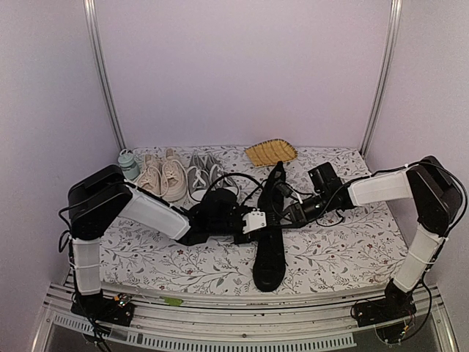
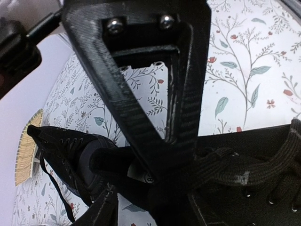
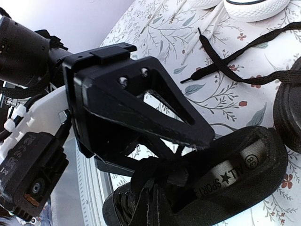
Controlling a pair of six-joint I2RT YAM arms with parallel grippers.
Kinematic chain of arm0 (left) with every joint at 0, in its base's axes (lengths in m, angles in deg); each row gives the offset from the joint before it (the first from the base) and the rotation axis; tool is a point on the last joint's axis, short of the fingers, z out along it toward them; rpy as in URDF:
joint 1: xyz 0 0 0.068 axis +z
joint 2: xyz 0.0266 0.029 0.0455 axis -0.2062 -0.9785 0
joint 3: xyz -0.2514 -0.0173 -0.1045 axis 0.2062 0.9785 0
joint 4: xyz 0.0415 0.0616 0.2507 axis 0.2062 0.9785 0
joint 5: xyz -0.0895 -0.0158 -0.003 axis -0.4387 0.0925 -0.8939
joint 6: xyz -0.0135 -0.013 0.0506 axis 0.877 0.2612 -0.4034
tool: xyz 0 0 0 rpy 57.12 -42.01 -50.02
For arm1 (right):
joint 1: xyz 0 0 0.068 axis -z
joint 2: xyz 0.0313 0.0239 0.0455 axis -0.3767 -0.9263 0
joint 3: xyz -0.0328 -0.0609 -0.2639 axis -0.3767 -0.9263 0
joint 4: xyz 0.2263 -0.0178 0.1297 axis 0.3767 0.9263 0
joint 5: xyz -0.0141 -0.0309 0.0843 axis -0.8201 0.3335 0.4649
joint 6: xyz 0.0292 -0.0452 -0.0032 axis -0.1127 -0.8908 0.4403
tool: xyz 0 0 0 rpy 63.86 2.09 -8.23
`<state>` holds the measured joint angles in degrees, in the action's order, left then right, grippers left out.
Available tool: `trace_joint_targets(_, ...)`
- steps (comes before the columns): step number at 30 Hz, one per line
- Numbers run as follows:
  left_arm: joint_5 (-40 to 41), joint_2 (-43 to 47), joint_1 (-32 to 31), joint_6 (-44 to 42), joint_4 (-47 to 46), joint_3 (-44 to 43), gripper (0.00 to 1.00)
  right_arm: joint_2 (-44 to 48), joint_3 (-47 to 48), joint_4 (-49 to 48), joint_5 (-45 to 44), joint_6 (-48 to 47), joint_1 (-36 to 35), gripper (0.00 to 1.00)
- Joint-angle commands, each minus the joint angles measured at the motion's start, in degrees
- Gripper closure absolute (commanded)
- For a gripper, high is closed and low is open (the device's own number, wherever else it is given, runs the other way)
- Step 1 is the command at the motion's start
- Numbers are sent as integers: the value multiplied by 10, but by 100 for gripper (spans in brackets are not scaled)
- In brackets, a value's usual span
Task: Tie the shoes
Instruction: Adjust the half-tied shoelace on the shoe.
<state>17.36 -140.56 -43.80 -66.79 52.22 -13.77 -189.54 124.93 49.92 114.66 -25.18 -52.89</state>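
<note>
The black shoes lie mid-table in line: the near shoe points at me, and the far shoe lies beyond it. Both grippers meet over the near shoe's lace area. My left gripper comes in from the left. In the left wrist view its fingers stand apart right at the bunched lace, and its tips merge with the black shoe. My right gripper is shut on a lace strand above the knot, over the shoe's tongue. A loose lace trails on the cloth.
A beige pair and a grey pair with white toes stand at the back left, beside a small teal bottle. A yellow woven dish sits at the back. The floral cloth covers the table.
</note>
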Motion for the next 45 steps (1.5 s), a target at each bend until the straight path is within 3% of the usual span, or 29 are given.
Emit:
trace_joint_targets(1,-22,38,4,2,29,18,45,19,-11,5,-20,2,7,100)
trace_joint_targets(6,-25,50,2,0,49,28,32,17,-14,7,-27,3,9,100)
trace_joint_targets(13,-24,94,2,5,61,46,28,20,-11,6,-25,4,9,100)
trace_joint_targets(18,-52,112,2,5,92,50,18,21,-12,10,-24,-1,9,100)
trace_joint_targets(28,-114,144,8,26,151,58,18,21,-9,13,-23,-5,9,100)
trace_joint_targets(30,-103,148,10,32,133,70,23,22,-8,14,-24,-5,9,100)
trace_joint_targets(33,-77,137,10,36,114,70,42,24,-8,16,-28,-4,9,100)
trace_joint_targets(42,-77,106,-4,41,111,54,77,30,-9,16,-28,2,12,100)
trace_joint_targets(45,-84,97,-4,35,126,50,81,29,-11,14,-26,2,12,100)
